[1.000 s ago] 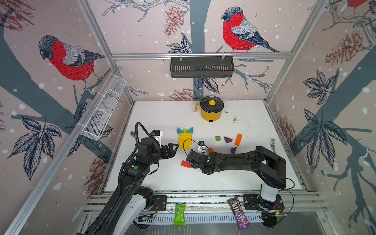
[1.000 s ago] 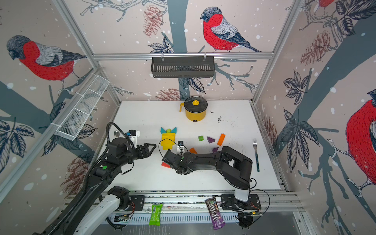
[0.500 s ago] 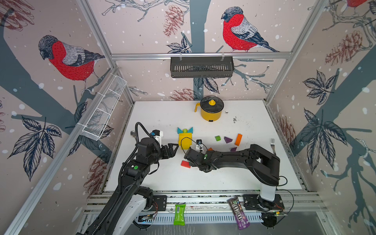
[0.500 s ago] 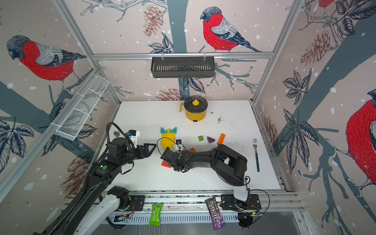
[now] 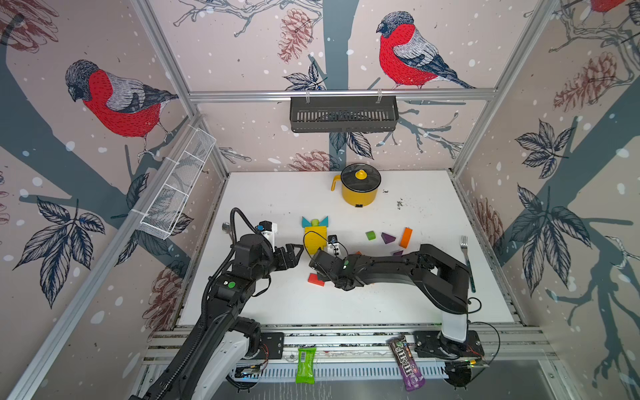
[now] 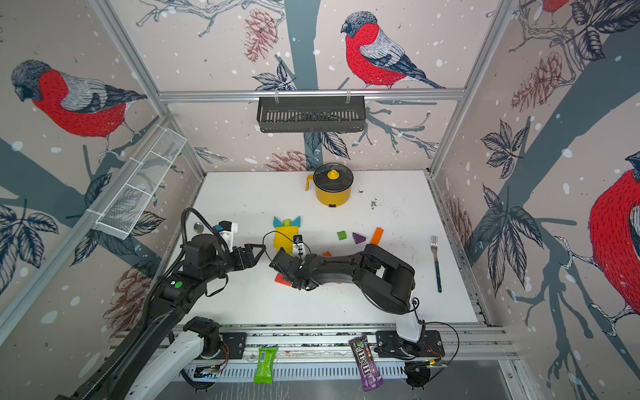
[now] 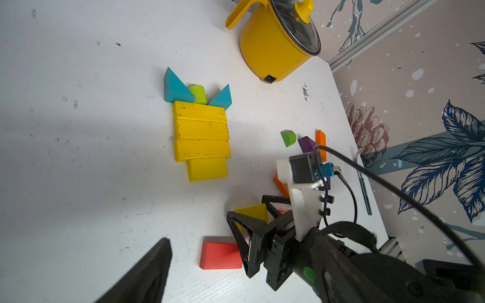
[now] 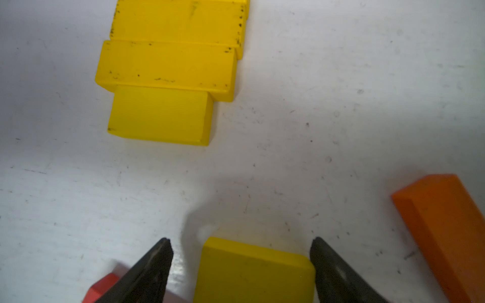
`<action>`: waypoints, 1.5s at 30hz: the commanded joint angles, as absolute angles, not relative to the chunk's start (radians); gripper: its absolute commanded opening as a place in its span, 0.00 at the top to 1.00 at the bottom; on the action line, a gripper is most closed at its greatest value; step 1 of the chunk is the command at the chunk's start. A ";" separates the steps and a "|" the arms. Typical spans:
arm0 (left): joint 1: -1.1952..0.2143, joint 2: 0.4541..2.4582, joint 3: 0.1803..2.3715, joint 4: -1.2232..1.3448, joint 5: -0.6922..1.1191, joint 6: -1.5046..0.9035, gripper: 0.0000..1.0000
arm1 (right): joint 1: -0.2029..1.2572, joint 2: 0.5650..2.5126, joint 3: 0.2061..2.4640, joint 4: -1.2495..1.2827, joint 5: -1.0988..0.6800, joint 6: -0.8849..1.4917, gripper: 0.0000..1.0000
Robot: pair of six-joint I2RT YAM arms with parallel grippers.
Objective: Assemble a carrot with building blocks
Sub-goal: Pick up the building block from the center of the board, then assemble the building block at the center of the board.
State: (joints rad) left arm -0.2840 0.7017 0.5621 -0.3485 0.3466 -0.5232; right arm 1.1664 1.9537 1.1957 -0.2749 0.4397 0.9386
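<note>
One loose yellow block [image 8: 253,272] is straddled by the spread right gripper [image 8: 240,239], one red block [image 7: 220,255] beside it. The left gripper [image 5: 296,254] is spread, empty. Four yellow blocks [image 7: 200,131] are joined on the counter [image 5: 277,304].

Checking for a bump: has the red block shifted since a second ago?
No; in a top view the red block keeps its place against the yellow stack.

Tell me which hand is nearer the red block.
Right. The right hand is low beside the red block, nearly touching it; the left hand is farther off, clearly apart from it.
</note>
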 commanded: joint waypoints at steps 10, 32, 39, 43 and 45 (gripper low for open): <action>-0.284 0.702 0.564 -0.337 0.345 -0.513 0.15 | 1.195 1.965 1.204 -0.406 0.521 1.019 0.23; -0.254 0.648 0.614 -0.461 -0.028 -0.595 0.11 | 1.198 1.993 1.377 -0.378 0.516 0.947 0.47; -0.158 0.698 0.622 -0.468 0.004 -0.602 0.10 | 1.192 2.076 1.478 -0.387 0.493 0.956 0.47; -0.156 0.711 0.626 -0.474 0.015 -0.605 0.10 | 1.193 2.100 1.483 -0.382 0.474 0.972 0.47; -0.156 0.691 0.619 -0.462 0.024 -0.602 0.10 | 1.192 2.120 1.496 -0.389 0.469 0.976 0.46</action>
